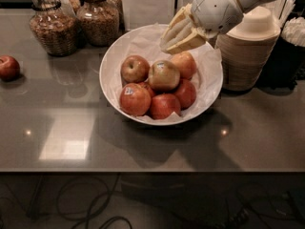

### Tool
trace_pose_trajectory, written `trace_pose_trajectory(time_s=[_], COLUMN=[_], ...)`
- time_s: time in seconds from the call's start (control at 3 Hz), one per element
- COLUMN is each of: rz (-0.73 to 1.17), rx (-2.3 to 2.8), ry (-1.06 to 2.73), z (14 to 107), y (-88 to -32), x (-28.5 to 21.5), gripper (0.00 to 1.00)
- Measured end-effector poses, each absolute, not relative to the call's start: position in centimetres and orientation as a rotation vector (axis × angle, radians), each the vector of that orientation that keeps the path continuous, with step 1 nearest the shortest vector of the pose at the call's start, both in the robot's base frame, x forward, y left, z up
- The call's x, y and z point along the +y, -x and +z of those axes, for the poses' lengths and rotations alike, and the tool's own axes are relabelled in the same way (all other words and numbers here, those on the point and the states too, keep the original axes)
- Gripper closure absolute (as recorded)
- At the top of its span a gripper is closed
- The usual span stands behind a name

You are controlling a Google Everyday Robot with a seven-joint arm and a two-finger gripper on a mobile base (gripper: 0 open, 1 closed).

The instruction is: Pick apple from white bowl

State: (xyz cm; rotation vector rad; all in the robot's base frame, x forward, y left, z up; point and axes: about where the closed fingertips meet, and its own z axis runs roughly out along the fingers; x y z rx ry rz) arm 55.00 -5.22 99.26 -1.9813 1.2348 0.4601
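Over the far right side of the white bowl [110, 56], my gripper [165, 48] hangs from the wrist that comes in from the upper right corner. It points down and to the left toward the fruit. Whether it is apart or together I cannot tell from this angle, and every apple I can see but one lies in the bowl. The gripper sits just beyond the far right apple [184, 63] and seems apart from it.

The bowl stands in the middle of the grey glossy countertop [143, 147], lined with crinkled white paper [209, 75] that rises above the rim on the right. The apples are heaped together in it. A yellow-green and red apple [164, 75] rides on top at the centre. A red-brown apple [135, 68] lies to its left. Along the near side are a red apple with a small sticker [135, 99], another red apple [164, 106] and a darker one at the near right [186, 93].

To the right of the bowl, just beside it, stands a stack of beige paper bowls [248, 51], partly behind my wrist. At the far left are two glass jars [52, 27] [98, 18] filled with brown contents. A lone red apple [8, 67] rests on the counter at the left edge, well apart from the bowl. Dark cables [86, 204] lie below the near edge of the counter.
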Motion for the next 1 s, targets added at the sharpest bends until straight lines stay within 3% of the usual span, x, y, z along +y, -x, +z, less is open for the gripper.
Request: trace_pose_trajectory(time_s=[1.0], rz=[0.469], rx=[1.244], ry=[1.977], z=[98.78], y=[-55.03], x=[-5.22], gripper=[0.14])
